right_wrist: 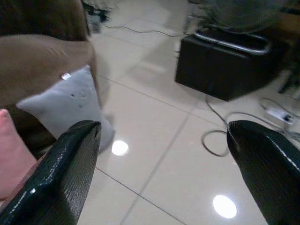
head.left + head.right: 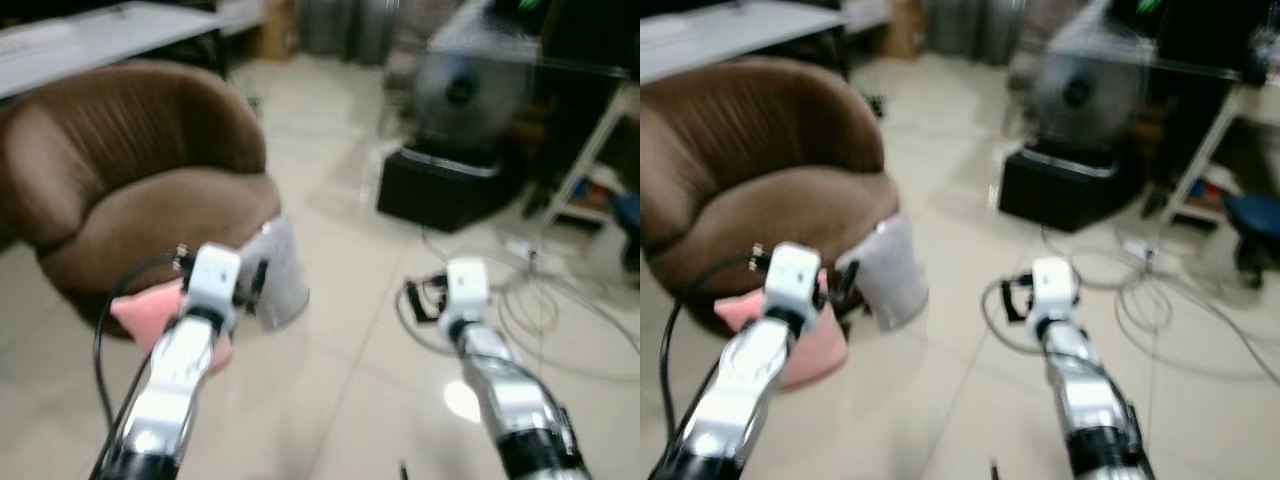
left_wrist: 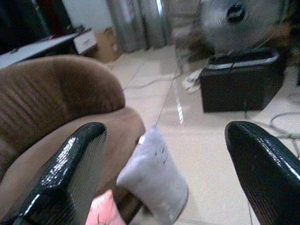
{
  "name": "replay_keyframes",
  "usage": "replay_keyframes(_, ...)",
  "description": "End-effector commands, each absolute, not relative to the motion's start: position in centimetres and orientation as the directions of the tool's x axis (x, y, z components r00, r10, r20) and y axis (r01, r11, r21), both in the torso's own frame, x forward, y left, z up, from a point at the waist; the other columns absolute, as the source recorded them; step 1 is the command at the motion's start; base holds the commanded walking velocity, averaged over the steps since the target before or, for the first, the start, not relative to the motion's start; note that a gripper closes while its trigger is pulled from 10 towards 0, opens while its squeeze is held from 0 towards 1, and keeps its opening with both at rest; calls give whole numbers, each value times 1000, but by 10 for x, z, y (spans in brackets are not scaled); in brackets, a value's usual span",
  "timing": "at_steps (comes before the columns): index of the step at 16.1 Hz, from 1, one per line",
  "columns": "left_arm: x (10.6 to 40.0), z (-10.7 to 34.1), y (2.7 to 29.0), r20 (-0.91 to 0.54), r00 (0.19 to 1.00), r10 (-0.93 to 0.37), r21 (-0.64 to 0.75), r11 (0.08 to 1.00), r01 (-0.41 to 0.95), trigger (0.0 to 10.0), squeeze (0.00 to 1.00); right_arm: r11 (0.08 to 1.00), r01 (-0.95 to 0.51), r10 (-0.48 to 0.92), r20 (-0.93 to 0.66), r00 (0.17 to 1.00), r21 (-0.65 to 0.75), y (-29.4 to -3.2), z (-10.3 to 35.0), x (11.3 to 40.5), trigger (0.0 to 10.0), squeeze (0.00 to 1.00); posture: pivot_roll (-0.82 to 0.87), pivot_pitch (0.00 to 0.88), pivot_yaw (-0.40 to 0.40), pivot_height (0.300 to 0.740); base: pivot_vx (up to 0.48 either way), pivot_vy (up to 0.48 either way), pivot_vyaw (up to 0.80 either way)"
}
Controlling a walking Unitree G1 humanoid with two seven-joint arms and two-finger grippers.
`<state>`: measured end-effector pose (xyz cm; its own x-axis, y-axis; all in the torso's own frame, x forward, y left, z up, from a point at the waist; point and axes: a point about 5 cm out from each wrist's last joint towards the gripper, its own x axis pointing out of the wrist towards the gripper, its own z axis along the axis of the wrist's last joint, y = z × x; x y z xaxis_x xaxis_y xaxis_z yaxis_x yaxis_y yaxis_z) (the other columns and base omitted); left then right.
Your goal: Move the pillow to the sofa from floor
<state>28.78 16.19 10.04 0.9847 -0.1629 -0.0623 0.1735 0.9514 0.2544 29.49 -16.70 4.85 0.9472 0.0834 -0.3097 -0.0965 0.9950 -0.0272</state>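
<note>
Task progress: judged from how things lie, not yet started in earnest; no pillow has been lifted and none lies on the seat of the sofa (image 2: 130,190).
Grey pillow (image 2: 280,270): centre-left of the head views, standing on the floor (image 2: 350,370) and leaning against the front of the sofa's seat.
Pink pillow (image 2: 145,312): lower left, on the floor at the sofa's base, partly behind the left arm; it sits just beside the grey one.
Left gripper (image 3: 164,178): raised in front of the two pillows; in its wrist view the black fingers (image 3: 70,168) stand wide apart with nothing between them, the grey pillow framed in the gap beyond.
Right gripper (image 1: 164,173): held out over bare tile at centre-right, well apart from the pillows; its fingers are also spread wide and hold nothing.
What is left: reach down, close on a pillow, lift it and set it on the brown seat. Which of the two the task means I cannot tell; the left arm looks better placed for either.
Count, pillows: two, one grey and one pink.
Count, sofas: one, a brown round-backed seat at upper left.
Count, grippers: two.
Count, other: one fan (image 2: 465,90) on a black box (image 2: 445,185) at upper right; loose cables (image 2: 540,300) on the tile at right, too tangled to count.
</note>
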Motion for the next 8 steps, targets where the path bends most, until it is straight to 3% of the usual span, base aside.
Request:
replay_keyframes(1,287,100,169,-67,989,-134,265,953,147,10000,0,993,-116,106,-284,953,-17,-161,55,300,10000,0,31,0,7,740,0,424,0)
replay_keyframes(7,287,100,171,-71,990,-123,273,952,138,10000,0,994,-104,104,-280,954,15,-161,54,301,10000,0,35,0,6,740,0,426,0)
replay_keyframes(8,288,100,171,-72,990,-124,279,950,140,10000,0,995,-103,104,-278,955,17,-161,55,302,10000,0,35,0,6,740,0,428,-594)
